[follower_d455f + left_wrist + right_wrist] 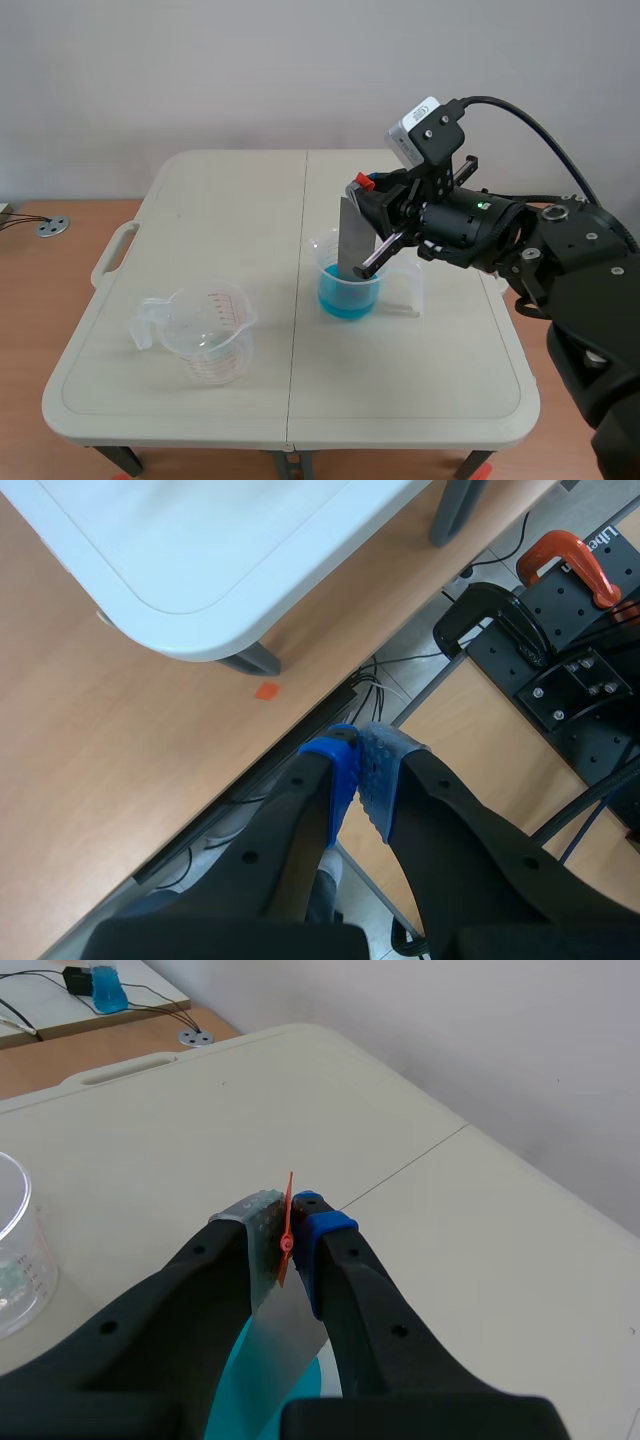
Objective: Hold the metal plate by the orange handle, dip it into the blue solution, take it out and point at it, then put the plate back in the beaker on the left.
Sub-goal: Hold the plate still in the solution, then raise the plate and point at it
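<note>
likely dipping step: right end effector (372, 200) clamped on orange handle (364, 182), plate (352, 235) in blue solution (347, 298) mid-frame; left end effector (358, 775) together; next, lift out.

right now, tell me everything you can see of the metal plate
The plate is a flat, dull grey metal strip with a thin orange handle at its top. It stands nearly upright, with its lower end down inside the right beaker, at or in the blue solution. The right hand is shut on its top end from both sides. Nothing else seems to touch it.
</note>
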Motion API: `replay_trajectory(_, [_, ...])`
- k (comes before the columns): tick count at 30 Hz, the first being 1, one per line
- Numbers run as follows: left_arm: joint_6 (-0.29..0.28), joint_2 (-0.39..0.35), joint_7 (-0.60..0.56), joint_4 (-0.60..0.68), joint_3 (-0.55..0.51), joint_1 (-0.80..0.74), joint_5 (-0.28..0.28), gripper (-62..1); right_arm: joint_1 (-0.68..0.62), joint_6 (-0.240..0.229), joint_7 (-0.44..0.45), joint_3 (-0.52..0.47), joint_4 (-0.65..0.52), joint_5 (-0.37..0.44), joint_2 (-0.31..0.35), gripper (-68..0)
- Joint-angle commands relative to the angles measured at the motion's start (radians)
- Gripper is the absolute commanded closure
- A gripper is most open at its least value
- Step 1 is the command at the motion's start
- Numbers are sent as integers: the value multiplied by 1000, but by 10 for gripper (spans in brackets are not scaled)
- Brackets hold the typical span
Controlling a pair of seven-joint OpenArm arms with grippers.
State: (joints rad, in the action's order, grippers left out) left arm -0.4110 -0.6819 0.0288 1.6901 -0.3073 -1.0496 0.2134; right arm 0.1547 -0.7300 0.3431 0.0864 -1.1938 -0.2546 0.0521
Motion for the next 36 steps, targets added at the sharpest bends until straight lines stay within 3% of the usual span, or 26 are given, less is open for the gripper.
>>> replay_trajectory(1, [4,5,-10,4,-2,6,6,-17,9,-16,1,1,9,-4,0,-13])
replay_trajectory(16, [4,5,-11,4,-2,6,7,-17,9,-16,55,-2,-7,-4,6,-13])
replay_trajectory(36, [4,5,-24,4,-2,32,6,-17,8,-16,19,-3,-261,-4,9,-13])
